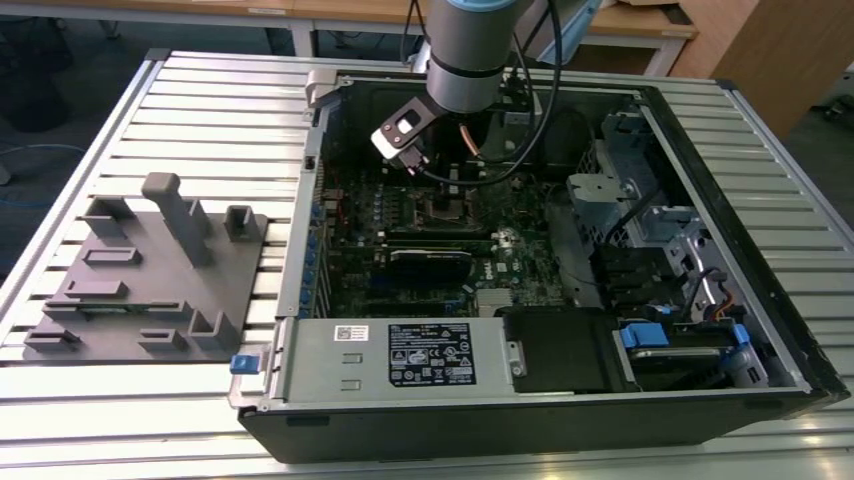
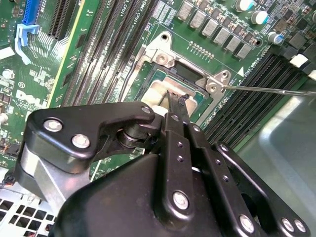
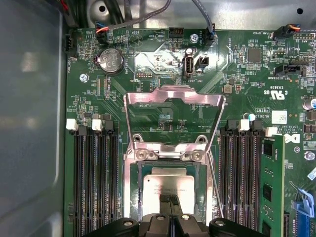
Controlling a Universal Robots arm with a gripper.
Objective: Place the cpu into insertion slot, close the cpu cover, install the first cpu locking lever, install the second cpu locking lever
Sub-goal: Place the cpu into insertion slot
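**Desk:** What's in front of you, biggest first?

**Me:** The open computer case (image 1: 747, 130) covers most of the slatted table (image 1: 214, 90), out to the edge on the exterior view's right. My arm reaches down into it over the motherboard (image 3: 163, 64). In the middle of the board the cpu cover (image 3: 173, 95) stands raised on its hinge. Just below it, the cpu (image 3: 170, 185) lies flat inside the insertion slot (image 3: 139, 192).

**Desk:** And the gripper?

**Me:** The gripper (image 3: 170, 200) has its two thin tips pressed together with nothing between them. They are right over the chip's metal top, at or nearly at contact. I can't confirm which.

**Desk:** What worries you?

**Me:** Three things, as I judge it. If the chip isn't square in the slot, downward pressure from the tips could skew it or hurt the contacts underneath. A sideways drift could knock the raised cover. The wire locking lever (image 2: 266, 89) juts out beside the slot's corner, near the memory slots (image 3: 94, 182), where a finger could snag it.
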